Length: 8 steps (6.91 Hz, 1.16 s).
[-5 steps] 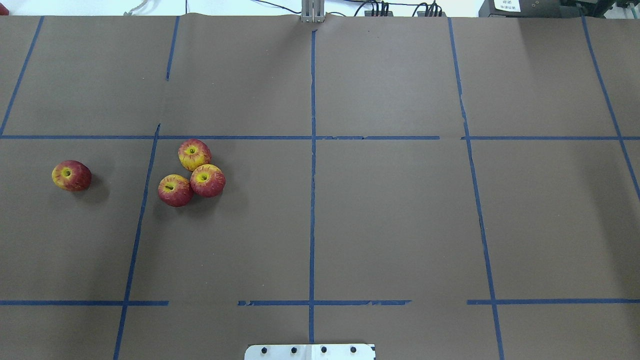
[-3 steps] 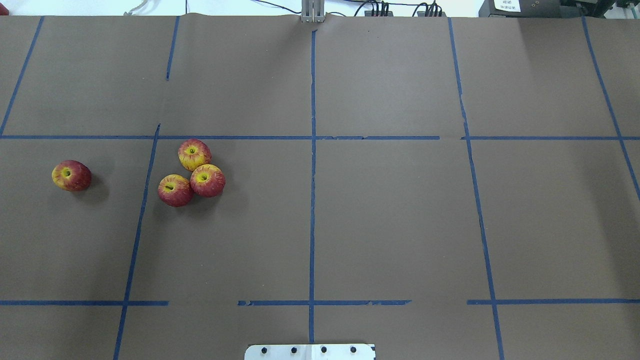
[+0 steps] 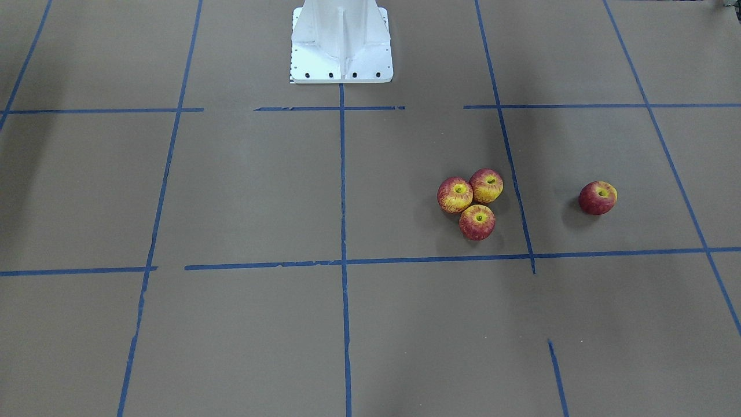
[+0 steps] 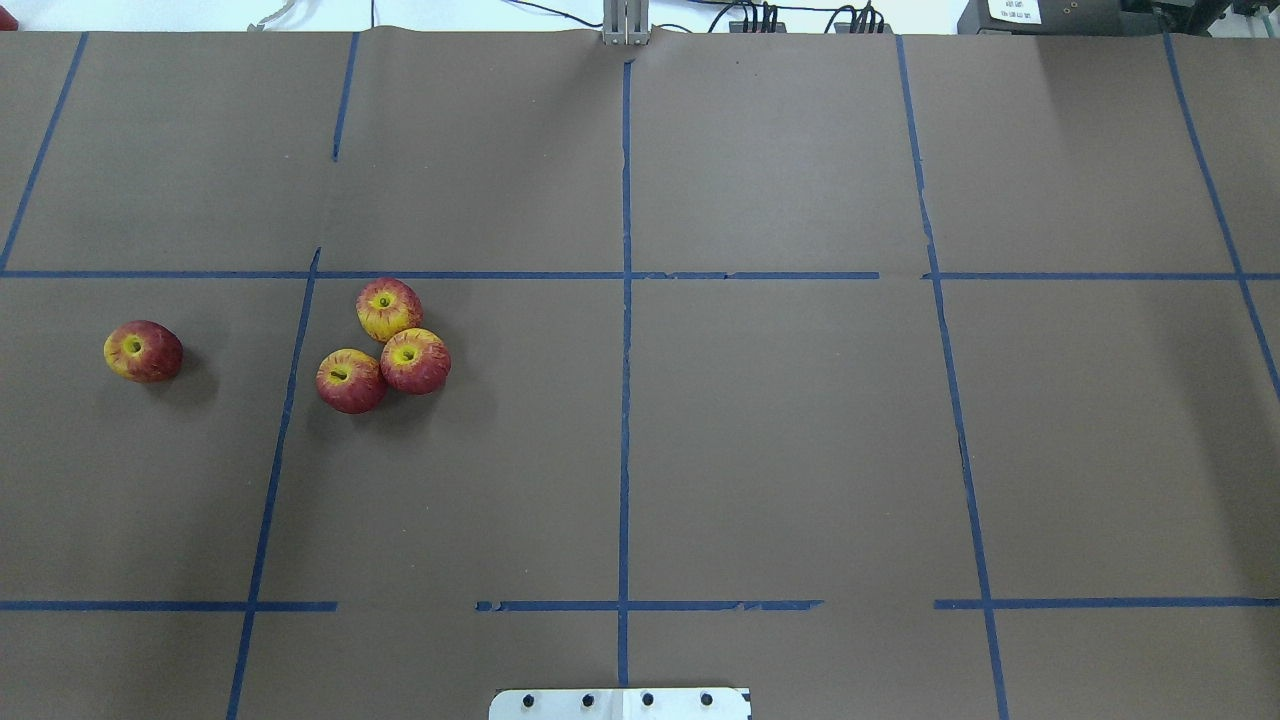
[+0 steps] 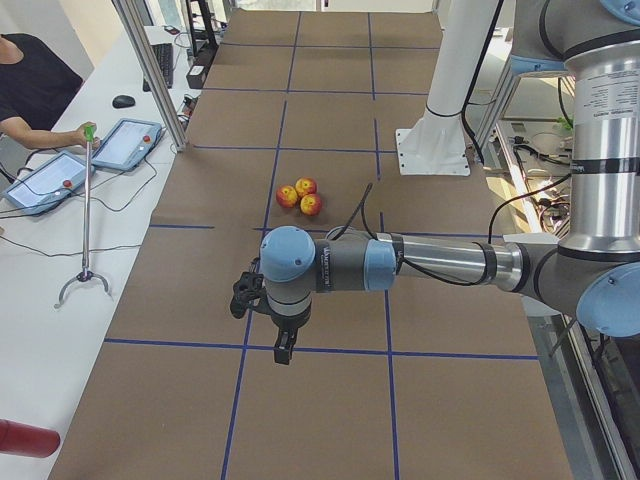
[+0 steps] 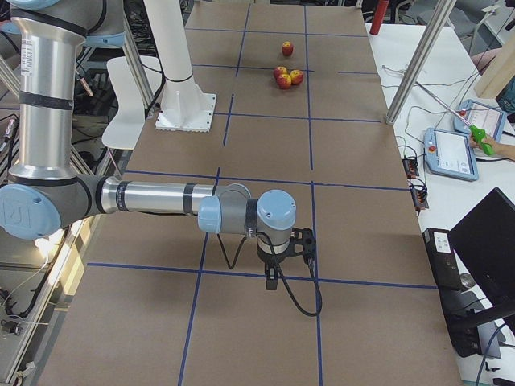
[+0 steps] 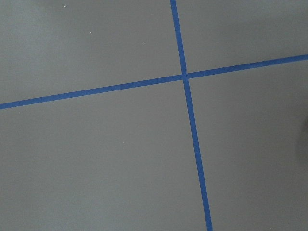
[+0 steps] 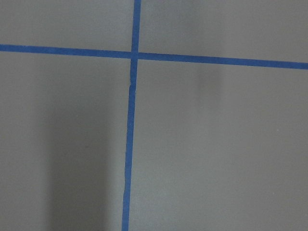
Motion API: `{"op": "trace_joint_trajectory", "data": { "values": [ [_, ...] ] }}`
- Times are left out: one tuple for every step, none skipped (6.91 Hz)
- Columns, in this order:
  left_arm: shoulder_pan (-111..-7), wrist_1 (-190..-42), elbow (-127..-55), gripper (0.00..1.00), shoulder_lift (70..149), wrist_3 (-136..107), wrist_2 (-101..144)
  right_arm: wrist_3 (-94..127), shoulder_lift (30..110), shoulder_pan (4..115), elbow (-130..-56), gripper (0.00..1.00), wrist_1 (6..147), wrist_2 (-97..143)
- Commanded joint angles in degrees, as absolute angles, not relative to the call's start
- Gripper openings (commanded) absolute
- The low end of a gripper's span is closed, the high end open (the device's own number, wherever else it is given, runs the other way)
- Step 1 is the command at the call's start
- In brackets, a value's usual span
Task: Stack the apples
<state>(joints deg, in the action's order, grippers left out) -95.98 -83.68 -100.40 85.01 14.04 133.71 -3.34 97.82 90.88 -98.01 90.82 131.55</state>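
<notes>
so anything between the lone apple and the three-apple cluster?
Nothing visible. Between the lone apple and the cluster there is only bare brown paper, crossed by one flat blue tape line.

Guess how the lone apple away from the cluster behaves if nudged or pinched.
Lone apple is round and rests tilted, dimple off-centre, so a nudge probably rolls it. It curves on every side, so a pinch off its widest part may squirt it out. On the three touching apples it would likely settle only in their middle hollow.
</notes>
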Motion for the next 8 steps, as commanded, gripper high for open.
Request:
{"op": "trace_joint_trajectory", "data": {
  "values": [
    [-95.27, -87.86, -99.24, 1.00, 84.30, 14.24, 133.42, -3.34, 97.82, 90.88, -98.00, 1.00, 90.88, 131.48],
    [-95.19, -90.85, -97.84, 1.00, 83.85, 14.33, 133.68, -3.34, 97.82, 90.88, -98.00, 1.00, 90.79, 131.48],
    [-95.01, -91.23, -98.34, 1.00, 83.85, 13.80, 134.20, -3.34, 97.82, 90.88, -98.00, 1.00, 90.79, 131.48],
    [-92.31, -91.84, -97.83, 1.00, 83.93, 13.71, 139.43, -3.34, 97.82, 90.88, -98.00, 1.00, 90.79, 131.48],
    [-88.63, -93.50, -98.34, 1.00, 84.98, 7.45, 140.00, -3.34, 97.82, 90.88, -98.09, 1.00, 90.79, 131.48],
    [-82.42, -101.00, -99.39, 1.00, 86.30, -8.28, 139.66, -3.34, 97.82, 90.88, -98.00, 1.00, 90.79, 131.48],
    [-77.39, -108.56, -99.67, 1.00, 86.31, -20.70, 139.57, -3.34, 97.82, 90.88, -98.00, 1.00, 90.79, 131.48],
    [-71.08, -113.33, -99.93, 1.00, 86.57, -29.88, 139.14, -3.34, 97.82, 90.88, -98.09, 1.00, 90.88, 131.48]
  ]
}}
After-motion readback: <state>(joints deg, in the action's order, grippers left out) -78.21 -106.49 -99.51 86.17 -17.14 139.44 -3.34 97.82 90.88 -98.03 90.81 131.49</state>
